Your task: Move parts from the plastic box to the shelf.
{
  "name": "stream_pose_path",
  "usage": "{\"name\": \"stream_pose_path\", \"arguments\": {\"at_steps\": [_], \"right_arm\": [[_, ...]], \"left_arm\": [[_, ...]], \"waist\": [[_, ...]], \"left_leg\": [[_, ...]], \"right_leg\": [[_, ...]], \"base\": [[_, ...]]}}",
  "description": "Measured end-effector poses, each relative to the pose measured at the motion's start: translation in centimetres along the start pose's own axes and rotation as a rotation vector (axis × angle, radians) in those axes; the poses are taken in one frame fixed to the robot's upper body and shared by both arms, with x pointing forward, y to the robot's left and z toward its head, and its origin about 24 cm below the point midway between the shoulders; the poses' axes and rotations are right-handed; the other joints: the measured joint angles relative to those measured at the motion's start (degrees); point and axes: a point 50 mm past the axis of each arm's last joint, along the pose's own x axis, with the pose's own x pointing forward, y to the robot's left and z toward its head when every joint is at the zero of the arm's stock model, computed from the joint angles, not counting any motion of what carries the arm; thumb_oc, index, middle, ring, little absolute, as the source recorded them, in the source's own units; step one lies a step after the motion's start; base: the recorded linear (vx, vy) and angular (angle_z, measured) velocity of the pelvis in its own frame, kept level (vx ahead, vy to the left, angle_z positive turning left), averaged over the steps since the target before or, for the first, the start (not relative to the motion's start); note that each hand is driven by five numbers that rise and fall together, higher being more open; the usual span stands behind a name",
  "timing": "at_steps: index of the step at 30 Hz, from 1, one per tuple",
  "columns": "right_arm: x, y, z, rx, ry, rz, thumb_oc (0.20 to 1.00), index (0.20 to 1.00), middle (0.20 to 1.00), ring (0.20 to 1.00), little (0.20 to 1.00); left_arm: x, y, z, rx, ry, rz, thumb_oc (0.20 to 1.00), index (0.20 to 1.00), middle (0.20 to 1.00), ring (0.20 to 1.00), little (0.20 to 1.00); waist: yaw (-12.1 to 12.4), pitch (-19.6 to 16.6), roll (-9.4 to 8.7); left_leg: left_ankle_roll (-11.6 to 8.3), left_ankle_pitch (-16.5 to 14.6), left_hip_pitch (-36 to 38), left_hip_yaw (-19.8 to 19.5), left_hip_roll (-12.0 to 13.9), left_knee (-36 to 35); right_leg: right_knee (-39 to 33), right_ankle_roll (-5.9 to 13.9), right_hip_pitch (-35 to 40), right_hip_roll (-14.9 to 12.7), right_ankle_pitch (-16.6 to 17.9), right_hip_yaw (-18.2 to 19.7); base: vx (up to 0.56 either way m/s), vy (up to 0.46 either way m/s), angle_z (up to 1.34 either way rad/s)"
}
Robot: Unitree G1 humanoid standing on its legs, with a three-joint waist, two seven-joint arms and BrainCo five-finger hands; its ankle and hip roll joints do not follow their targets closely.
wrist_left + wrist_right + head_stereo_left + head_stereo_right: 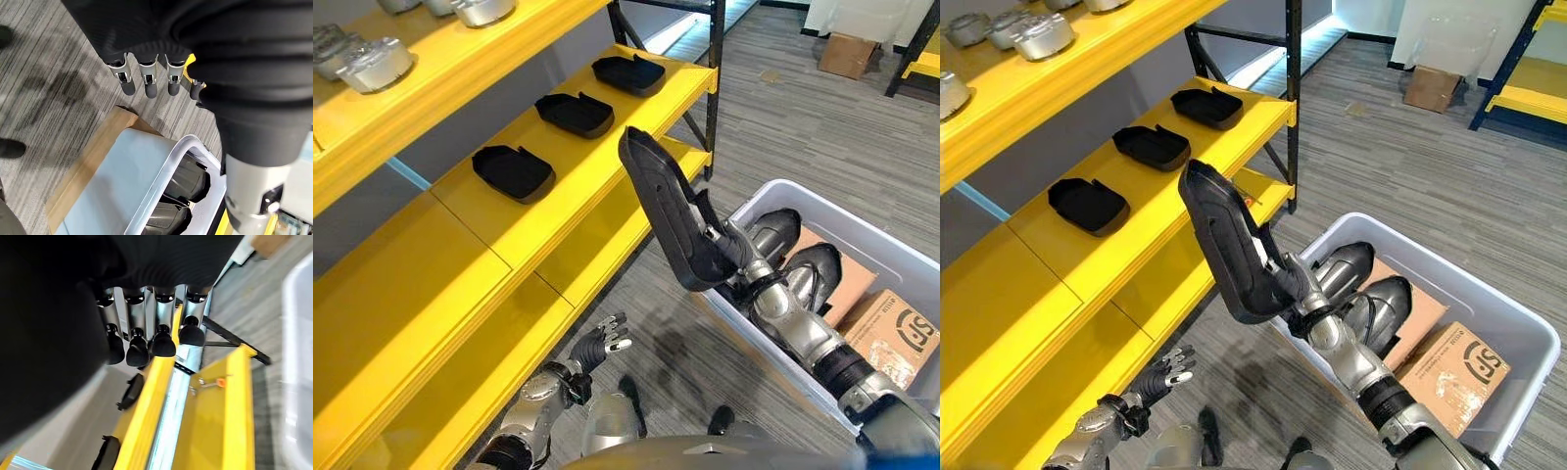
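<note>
above the plastic box (891, 257), right hand (729, 257) fingers (164, 345) clamp a black part (668, 211).

black part (668, 211), yellow shelf (460, 264), white plastic box (862, 245).

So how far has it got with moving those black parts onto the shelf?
Three black parts already lie on the yellow shelf. The right hand holds a fourth in the air. More parts wait in the plastic box.
</note>
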Motion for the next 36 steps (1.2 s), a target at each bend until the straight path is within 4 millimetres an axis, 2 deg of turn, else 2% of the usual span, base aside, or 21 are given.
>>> {"name": "stream_pose_path", "arguments": {"at_steps": [1,3,4,5,6,8,9,10,12,13,14,18,22,26,28,29,30,31,32,34,36], "right_arm": [[-0.2,-0.4,-0.4,-0.02,0.013,-0.002,0.2,0.2,0.2,0.2,0.2],[-0.4,-1.4,-1.2,-0.067,0.043,-0.006,0.2,0.2,0.2,0.2,0.2],[-0.3,-1.4,-1.0,-0.067,0.034,-0.003,0.2,0.2,0.2,0.2,0.2],[0.3,-1.2,-0.3,-0.057,0.012,-0.003,0.2,0.2,0.2,0.2,0.2],[0.2,-0.9,-0.3,-0.052,0.019,0.002,0.2,0.2,0.2,0.2,0.2],[0.1,-0.7,-0.4,-0.041,0.027,-0.006,0.2,0.2,0.2,0.2,0.2],[0.1,-0.9,-0.5,-0.038,0.032,-0.017,0.2,0.2,0.2,0.2,0.2],[0.0,-1.0,-0.6,-0.039,0.035,-0.02,0.2,0.2,0.2,0.2,0.2],[0.1,-0.5,-0.4,-0.023,0.029,-0.017,0.2,0.2,0.2,0.2,0.2],[0.1,-0.3,-0.3,-0.019,0.027,-0.009,0.2,0.2,0.2,0.2,0.2],[0.1,-0.2,-0.2,-0.013,0.025,-0.006,0.2,0.2,0.2,0.2,0.2],[0.2,0.5,0.7,0.024,-0.001,-0.005,0.2,0.2,0.2,0.2,0.2],[0.1,0.6,0.7,0.028,0.001,-0.003,0.2,0.2,0.2,0.2,0.2],[0.1,0.8,0.9,0.033,-0.005,0.002,0.2,0.2,0.2,0.2,0.2],[0.3,1.2,1.1,0.048,-0.01,0.007,0.2,0.2,0.2,0.2,0.2],[0.3,1.3,1.3,0.057,-0.012,0.006,0.2,0.2,0.2,0.2,0.2],[0.3,1.4,1.3,0.059,-0.013,0.007,0.2,0.2,0.2,0.2,0.2],[0.3,1.4,1.4,0.058,-0.015,0.008,0.2,0.2,0.2,0.2,0.2],[0.3,1.3,1.3,0.053,-0.016,0.008,0.2,0.2,0.2,0.2,0.2],[0.1,1.2,0.9,0.044,-0.003,0.016,0.2,0.2,0.2,0.2,0.2],[0.0,1.0,0.8,0.032,-0.004,0.028,0.2,0.2,0.2,0.2,0.2]], "left_arm": [[0.4,-0.2,0.4,0.018,-0.004,-0.017,1.0,1.0,1.0,1.0,1.0],[1.3,-0.6,2.0,0.057,-0.038,-0.046,1.0,1.0,1.0,1.0,1.0],[1.4,-0.3,3.1,0.088,-0.065,-0.048,1.0,1.0,1.0,1.0,1.0],[1.6,0.6,4.5,0.136,-0.073,-0.033,1.0,1.0,1.0,1.0,1.0],[1.5,0.7,4.3,0.143,-0.067,-0.03,1.0,1.0,1.0,1.0,1.0],[1.4,0.3,4.3,0.197,-0.074,-0.027,1.0,1.0,1.0,1.0,1.0],[1.5,-0.1,4.5,0.226,-0.09,-0.04,1.0,1.0,1.0,1.0,1.0],[1.5,-0.4,4.6,0.242,-0.103,-0.051,1.0,1.0,1.0,1.0,1.0],[1.4,-0.6,5.3,0.257,-0.137,-0.064,1.0,1.0,1.0,1.0,1.0],[1.2,-0.5,5.2,0.26,-0.135,-0.06,1.0,1.0,1.0,1.0,1.0],[0.9,-0.2,4.8,0.26,-0.122,-0.052,1.0,1.0,1.0,1.0,1.0],[-0.9,1.1,2.9,0.261,-0.054,-0.012,1.0,1.0,1.0,1.0,1.0],[-2.1,1.5,1.7,0.215,-0.046,0.006,1.0,1.0,1.0,1.0,1.0],[-2.3,1.9,2.3,0.194,-0.091,0.019,1.0,1.0,1.0,1.0,1.0],[-2.4,2.0,2.3,0.189,-0.094,0.028,1.0,1.0,1.0,1.0,1.0],[-2.3,1.9,2.3,0.183,-0.1,0.025,1.0,1.0,1.0,1.0,1.0],[-2.1,1.8,2.5,0.185,-0.105,0.016,1.0,1.0,1.0,1.0,1.0],[-2.2,1.8,2.6,0.192,-0.108,0.003,1.0,1.0,1.0,1.0,1.0],[-2.2,1.8,2.7,0.195,-0.109,-0.006,1.0,1.0,1.0,1.0,1.0],[-2.0,1.7,2.8,0.195,-0.113,-0.023,1.0,1.0,1.0,1.0,1.0],[-2.1,1.5,2.5,0.194,-0.101,-0.031,1.0,1.0,1.0,1.0,1.0]], "waist": [[-0.6,0.0,0.02],[-1.7,-0.1,0.66],[-1.6,-1.2,0.04],[-0.9,-0.9,-0.75],[-1.1,-1.3,-0.02],[-1.4,-1.4,0.64],[-1.5,-1.3,1.15],[-1.7,-1.5,1.31],[-0.3,-1.5,0.97],[0.4,-1.4,0.64],[0.7,-1.4,0.39],[2.5,-0.8,-1.44],[3.7,-0.1,-2.25],[5.9,0.7,-2.44],[6.9,1.0,-2.45],[6.6,1.3,-2.26],[6.3,1.7,-2.22],[6.6,1.7,-2.31],[6.4,1.8,-2.07],[5.3,2.1,-2.21],[5.3,2.0,-2.92]], "left_leg": [[-0.05,0.9,0.7,0.7,0.3,0.4],[1.57,2.5,0.3,1.9,-2.3,-1.4],[2.06,3.6,0.0,1.8,-3.1,-5.3],[1.56,-2.4,0.0,2.5,-2.3,-4.0],[0.57,-3.7,0.8,4.4,-0.2,-3.4],[0.44,-3.5,2.1,5.0,1.2,-3.6],[-0.84,-4.4,2.2,4.2,0.6,-3.5],[-0.69,-5.7,2.3,4.3,-0.1,-3.9],[1.67,-9.1,2.0,3.2,-3.7,-6.4],[2.54,-9.6,1.8,2.5,-5.3,-6.6],[3.29,-10.2,0.9,1.7,-6.5,-6.3],[5.48,-12.6,-1.0,0.4,-9.1,-3.1],[7.39,-14.8,-4.4,-3.0,-10.4,1.9],[9.19,-13.8,-4.2,-4.1,-12.0,0.2],[10.04,-13.3,-4.1,-4.9,-13.0,-1.1],[10.2,-13.0,-3.9,-6.1,-13.6,-2.4],[10.41,-12.2,-3.1,-7.3,-14.0,-3.5],[10.27,-10.6,-2.9,-8.5,-14.1,-5.4],[10.84,-8.5,-2.6,-10.6,-14.0,-7.7],[9.62,-6.6,-1.6,-12.8,-14.0,-11.3],[9.51,-7.1,-1.0,-12.2,-14.7,-11.6]], "right_leg": [[2.5,0.48,-0.3,-1.5,-0.3,-0.7],[13.7,3.26,-6.8,-4.7,-2.7,0.1],[8.0,3.51,-8.8,-2.4,-1.9,1.6],[1.1,1.96,-7.9,-2.0,4.5,0.3],[1.8,2.49,-7.3,-1.9,4.2,-0.5],[3.3,3.72,-7.0,-3.5,4.2,-1.4],[3.8,5.08,-6.7,-4.3,4.3,-2.1],[4.2,5.87,-6.6,-4.6,4.4,-2.1],[4.8,8.1,-6.9,-7.7,5.2,-2.5],[4.6,8.87,-6.8,-8.7,5.1,-1.5],[4.3,9.22,-6.7,-9.1,5.3,0.3],[4.2,11.43,-6.0,-12.5,7.6,-0.1],[4.4,10.18,-4.8,-14.5,11.6,-1.0],[4.1,8.78,-4.9,-15.5,16.7,-0.9],[4.4,9.88,-4.7,-15.6,18.9,-0.6],[5.6,11.21,-4.7,-16.2,20.2,0.4],[7.2,12.22,-5.3,-16.1,18.7,1.3],[9.4,12.94,-6.2,-14.0,14.3,2.8],[10.6,12.3,-6.9,-10.0,10.4,4.5],[9.6,11.3,-6.5,-2.0,5.1,7.9],[3.5,9.29,-4.6,2.1,2.9,8.5]], "base": [[-0.06,0.177,0.6],[-0.07,0.236,0.69],[-0.08,0.373,0.8],[-0.07,0.4,0.7],[-0.06,0.339,0.56],[-0.03,0.183,0.44],[-0.06,0.268,0.52],[-0.1,0.404,0.57],[-0.13,0.472,0.69],[-0.11,0.407,0.69],[-0.11,0.403,0.5],[-0.13,0.377,0.3],[-0.16,0.342,0.56],[-0.14,0.258,0.27],[-0.08,0.17,0.23],[-0.1,0.094,0.49],[-0.09,0.09,0.62],[-0.06,0.106,0.59],[0.02,0.088,0.76],[0.04,0.079,0.73],[0.04,0.009,0.17]]}}
